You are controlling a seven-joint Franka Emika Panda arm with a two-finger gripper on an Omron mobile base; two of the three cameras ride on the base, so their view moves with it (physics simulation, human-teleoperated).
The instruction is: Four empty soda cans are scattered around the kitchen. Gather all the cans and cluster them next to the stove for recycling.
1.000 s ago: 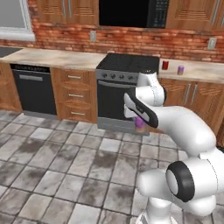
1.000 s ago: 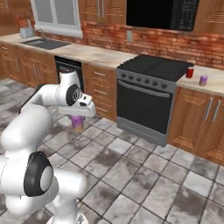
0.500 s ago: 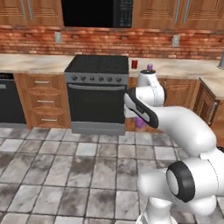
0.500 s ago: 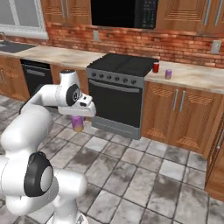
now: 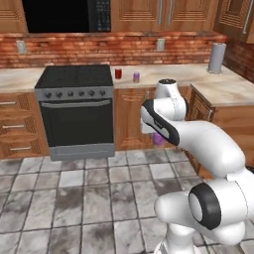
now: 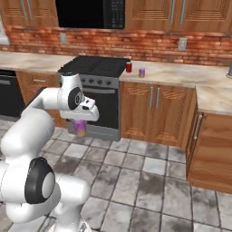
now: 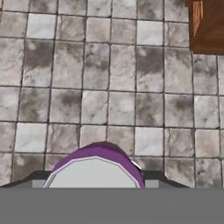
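My jaws are pinched on a purple soda can [image 7: 94,168], whose silver top and purple shoulder sit between my two dark finger tips at the bottom of the hand view. From the base views, the same can hangs under my gripper [image 6: 80,128], upright, with its orange-tan band at the bottom, carried in the air above the grey stone tile floor [image 7: 109,78]. The hand camera looks straight down past the can at those tiles, with a corner of a brown wooden cabinet [image 7: 209,26] at the upper right of that view.

Beyond my hand, the stove [image 5: 75,110] stands against the far brick wall, its black cooktop bare of pots, a row of dark knobs along its stainless front and the oven door below. Just to the right of the stove, on the beige counter [image 5: 173,74], stand two more cans close together: a red can [image 5: 118,73] nearer the stove and a second purple can [image 5: 136,77] just beside it, apart from each other. Further right on the counter, near the corner, stands a tall grey cylinder [image 5: 216,58]. A black microwave [image 5: 62,15] hangs above the stove between wooden wall cabinets.
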